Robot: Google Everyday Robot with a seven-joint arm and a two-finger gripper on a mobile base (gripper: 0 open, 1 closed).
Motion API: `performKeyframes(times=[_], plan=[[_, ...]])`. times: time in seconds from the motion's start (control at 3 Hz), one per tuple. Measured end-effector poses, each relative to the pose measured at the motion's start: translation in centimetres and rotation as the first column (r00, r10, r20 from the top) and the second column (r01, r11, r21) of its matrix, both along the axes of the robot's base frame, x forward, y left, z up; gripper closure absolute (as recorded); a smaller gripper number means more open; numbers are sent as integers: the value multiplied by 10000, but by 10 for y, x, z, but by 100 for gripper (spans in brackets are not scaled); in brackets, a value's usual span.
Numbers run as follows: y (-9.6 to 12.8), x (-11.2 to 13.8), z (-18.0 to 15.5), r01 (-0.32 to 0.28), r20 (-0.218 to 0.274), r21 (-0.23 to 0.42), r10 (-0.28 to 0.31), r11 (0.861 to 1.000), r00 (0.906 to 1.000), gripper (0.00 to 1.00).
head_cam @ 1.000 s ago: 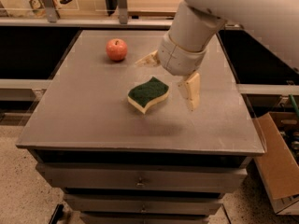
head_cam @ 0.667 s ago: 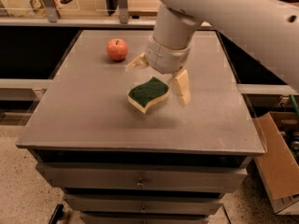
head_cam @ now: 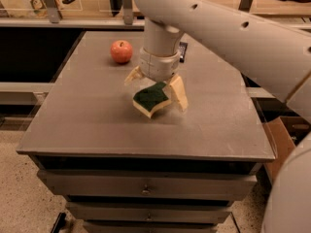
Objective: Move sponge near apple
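My gripper hangs over mid table, jaws wide, one finger each side of sponge. Apple far left, well apart.

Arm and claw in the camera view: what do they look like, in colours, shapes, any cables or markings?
The arm is a thick, smooth off-white tube dotted with small dark round holes; no cables or markings show. It narrows to a ribbed cylindrical wrist collar. The claw, over the sponge at the middle of the table, has two cream wedge-shaped fingers, spread apart.
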State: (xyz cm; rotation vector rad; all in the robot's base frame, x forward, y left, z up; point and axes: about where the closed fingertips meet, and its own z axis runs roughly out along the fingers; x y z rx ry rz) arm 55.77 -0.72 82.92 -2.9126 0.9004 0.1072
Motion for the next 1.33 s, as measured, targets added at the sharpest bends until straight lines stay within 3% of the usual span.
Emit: performKeyframes(times=[0.33, 0.67, 1.33], plan=[[-3, 3, -17, 270, -428, -31, -271, 9996, 9987, 17], [-9, 6, -23, 478, -586, -56, -481, 9988, 9971, 41], [-9, 6, -7, 478, -586, -57, -480, 9988, 9971, 87]])
